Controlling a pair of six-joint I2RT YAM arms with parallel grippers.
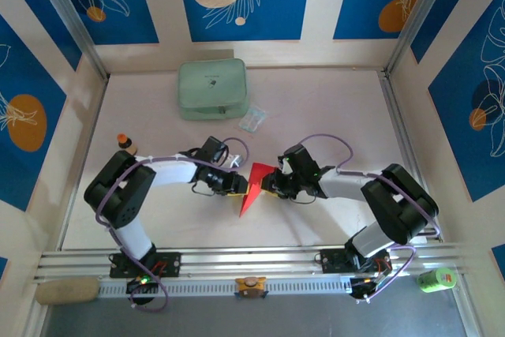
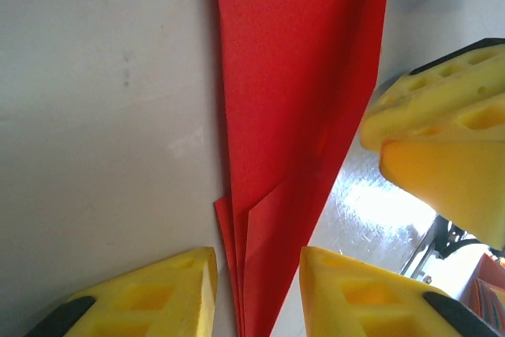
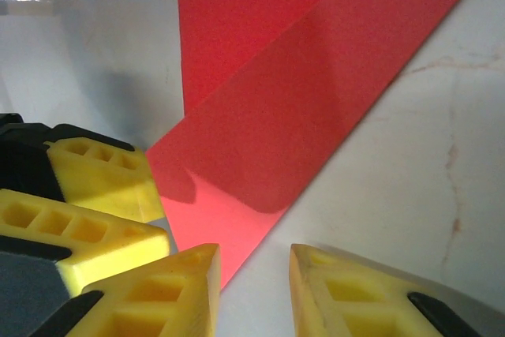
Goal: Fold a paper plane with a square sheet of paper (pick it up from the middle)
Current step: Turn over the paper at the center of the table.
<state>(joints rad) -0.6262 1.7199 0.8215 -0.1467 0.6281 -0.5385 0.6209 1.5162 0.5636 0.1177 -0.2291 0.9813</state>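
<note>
**A:** The counter (image 1: pixel 339 108) is carrying the pale green pouch (image 1: pixel 211 89) at the back. Where is the paper plane (image 1: pixel 254 189) sitting?

**B:** Mid-counter, well apart from the pouch. It is sitting between the left claw (image 1: pixel 239 187) and the right claw (image 1: pixel 267 185), with its point aiming toward the near edge.

**A:** Are the claws gripping it?

**B:** I cannot tell for either. Each wrist view is showing jaws standing partly apart with red paper running between them. On the left the paper is filling the gap. On the right a corner is touching one pad (image 3: pixel 173 290) and leaving bare counter beside the other.

**A:** How is it going to handle?

**B:** I am judging it light, thin and floppy, easy to crumple or tear, and inclined to slide on the smooth counter. I would be taking it along the stacked folds near the long crease, where the layers are probably stiffest, not by a loose flap.

**A:** What is each view adding?

**B:** The overhead view is giving the whole outline, plus the small clear packet (image 1: pixel 253 120) just beside the pouch. The left wrist view is showing layered edges fanning slightly. The right wrist view is showing one flap overlapping another.
</note>
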